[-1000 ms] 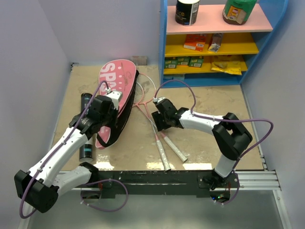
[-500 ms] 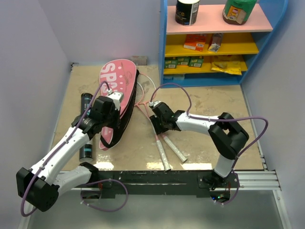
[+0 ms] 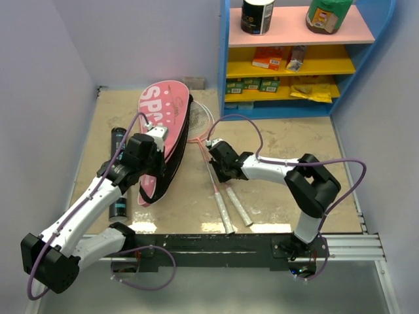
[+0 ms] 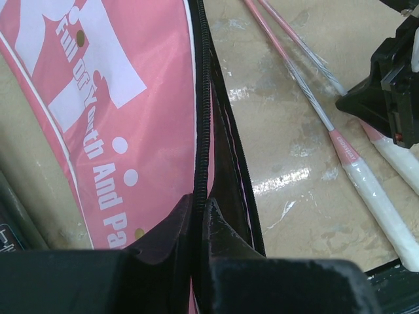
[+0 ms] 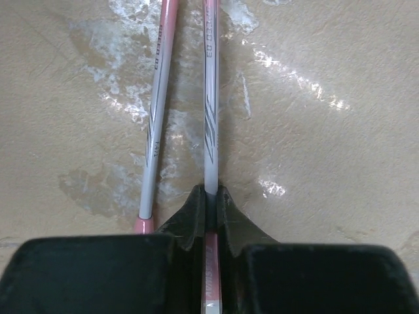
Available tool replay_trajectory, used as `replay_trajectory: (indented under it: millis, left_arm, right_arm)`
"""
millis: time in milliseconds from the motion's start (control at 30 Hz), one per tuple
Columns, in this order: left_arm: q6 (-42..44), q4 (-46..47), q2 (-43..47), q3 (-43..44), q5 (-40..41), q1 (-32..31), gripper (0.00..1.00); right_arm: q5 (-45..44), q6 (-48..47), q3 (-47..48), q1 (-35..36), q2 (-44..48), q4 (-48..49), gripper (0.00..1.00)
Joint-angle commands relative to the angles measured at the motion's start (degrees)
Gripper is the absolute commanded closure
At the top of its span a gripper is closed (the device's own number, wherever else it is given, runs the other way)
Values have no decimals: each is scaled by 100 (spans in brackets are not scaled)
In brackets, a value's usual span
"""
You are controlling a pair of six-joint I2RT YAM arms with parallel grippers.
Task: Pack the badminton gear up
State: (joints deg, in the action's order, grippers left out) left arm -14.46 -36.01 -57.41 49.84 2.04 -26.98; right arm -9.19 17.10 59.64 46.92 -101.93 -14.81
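**CLAW STATUS AND GEAR POSITION**

Right claw (image 5: 209,196): pressed together, pinching the thin shaft of one racket (image 5: 209,124). The shaft runs straight out from between the fingers and lies flat on the worktop (image 5: 327,131). The second racket (image 5: 155,124) lies just beside it on the left of the wrist view. It is clear of the fingers, and its pink cone end sits level with the fingertips.

In the overhead view, the white grips (image 3: 222,212) of both rackets point toward the arm bases. Both heads lie near the right edge of the bag. Whether they pass under that edge cannot be confirmed from this angle.

Left claw (image 4: 198,212): pressed together, pinching the black zip edge of the pink racket bag (image 4: 111,98). The bag lies lengthwise on the left half of the worktop, with its white lettering facing up.

The black shuttle tube (image 3: 118,139) lies left of the bag, partly hidden by the left arm. The blue shelf unit (image 3: 226,59) stands at the far right.
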Motion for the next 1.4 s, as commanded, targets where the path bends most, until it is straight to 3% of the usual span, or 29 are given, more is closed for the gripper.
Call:
replay_trajectory:
  millis: [0, 200, 400, 700, 1067, 1367]
  left_arm:
    - [-92, 340, 124, 61, 138, 18, 100]
    - [-127, 331, 247, 210, 796, 18, 100]
    - [-259, 577, 335, 61, 1526, 0, 100]
    - [-426, 1289, 81, -150, 1852, -123, 100]
    - [-356, 1702, -324, -71, 2019, -167, 100]
    - [-566, 1799, 150, -387, 1984, -220, 100]
  right_arm:
    - [-127, 91, -40, 11, 313, -180, 100]
    - [-179, 372, -154, 116, 1078, -637, 100]
    - [-575, 916, -216, 555, 2097, -1681, 100]
    - [-847, 1453, -268, 679, 3582, -2965, 100]
    - [-787, 1656, 118, 687, 4418, -3757, 100]
    - [-522, 1700, 83, 863, 4454, -3670, 100]
